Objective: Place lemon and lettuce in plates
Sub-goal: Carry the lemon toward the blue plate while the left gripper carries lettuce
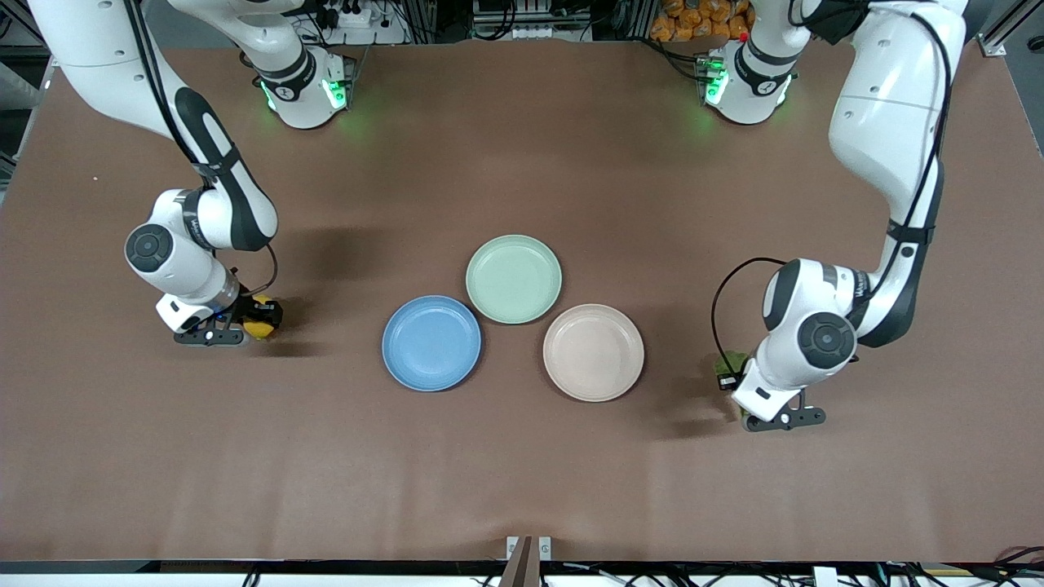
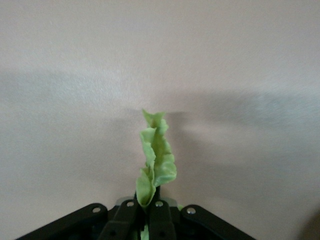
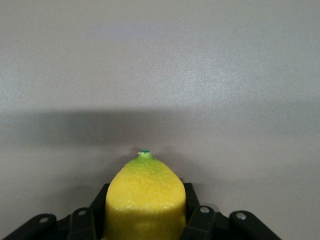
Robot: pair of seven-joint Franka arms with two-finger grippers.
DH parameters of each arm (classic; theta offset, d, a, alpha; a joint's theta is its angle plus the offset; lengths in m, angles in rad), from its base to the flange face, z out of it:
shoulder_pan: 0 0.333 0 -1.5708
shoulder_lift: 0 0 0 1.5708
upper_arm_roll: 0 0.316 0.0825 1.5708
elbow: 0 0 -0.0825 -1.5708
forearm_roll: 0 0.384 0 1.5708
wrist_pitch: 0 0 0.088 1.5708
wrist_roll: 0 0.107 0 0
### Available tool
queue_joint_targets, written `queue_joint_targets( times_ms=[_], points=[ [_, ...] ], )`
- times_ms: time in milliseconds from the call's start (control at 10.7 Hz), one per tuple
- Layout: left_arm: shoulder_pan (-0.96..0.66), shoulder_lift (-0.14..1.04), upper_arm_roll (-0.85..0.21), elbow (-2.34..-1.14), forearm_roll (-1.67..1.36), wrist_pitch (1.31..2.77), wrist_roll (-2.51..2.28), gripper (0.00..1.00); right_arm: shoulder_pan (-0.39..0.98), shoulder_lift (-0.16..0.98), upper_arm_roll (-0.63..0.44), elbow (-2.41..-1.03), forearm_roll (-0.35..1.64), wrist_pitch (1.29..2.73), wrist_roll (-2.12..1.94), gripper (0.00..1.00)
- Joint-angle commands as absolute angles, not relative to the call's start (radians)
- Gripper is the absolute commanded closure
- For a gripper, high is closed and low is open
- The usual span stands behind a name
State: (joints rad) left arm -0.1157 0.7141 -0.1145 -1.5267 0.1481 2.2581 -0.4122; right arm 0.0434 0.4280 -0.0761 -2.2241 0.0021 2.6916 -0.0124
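We hold the small yellow lemon (image 3: 144,200) in the right claw (image 1: 245,326), clamped, nearest the round blue plate (image 1: 431,343); the left claw (image 1: 746,395) pinches the wrinkly green lettuce leaf (image 2: 155,162) beside the beige-pink plate (image 1: 593,352).

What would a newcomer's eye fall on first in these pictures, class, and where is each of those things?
Three empty plates cluster mid-table: the blue plate and beige-pink plate nearer the front camera, the mint green plate farther. Toward the right arm's end, the right hand is shut on the bright yellow lemon. Toward the left arm's end, the left hand pinches the wrinkly lettuce.
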Motion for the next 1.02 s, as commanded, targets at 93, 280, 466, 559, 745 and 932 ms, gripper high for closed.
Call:
queue_joint_targets(
  times_ms=[93,280,466,559,745,932],
  points=[
    [-0.113,0.644,-0.121,-1.549,0.025,2.258,-0.426,1.00,0.031,0.413,-0.071,-2.218,-0.006,2.680,-0.018,0.75],
    [-0.132,0.635,-0.123,-1.551,-0.027,2.253,-0.437,1.00,0.038,0.408,-0.068,-2.182,-0.005,2.614,-0.009,0.76],
    [-0.170,0.635,-0.135,-1.551,-0.057,2.252,-0.507,1.00,0.046,0.403,-0.063,-2.143,0.000,2.547,-0.006,0.78],
    [-0.198,0.635,-0.137,-1.552,-0.057,2.250,-0.559,1.00,0.049,0.400,-0.061,-2.137,0.003,2.543,-0.006,0.78],
    [-0.257,0.637,-0.135,-1.549,-0.057,2.249,-0.670,1.00,0.060,0.400,-0.045,-2.114,0.012,2.540,0.012,0.79],
    [-0.290,0.637,-0.135,-1.549,-0.055,2.249,-0.728,1.00,0.061,0.408,0.003,-2.076,0.011,2.540,0.095,0.80]
  ],
)
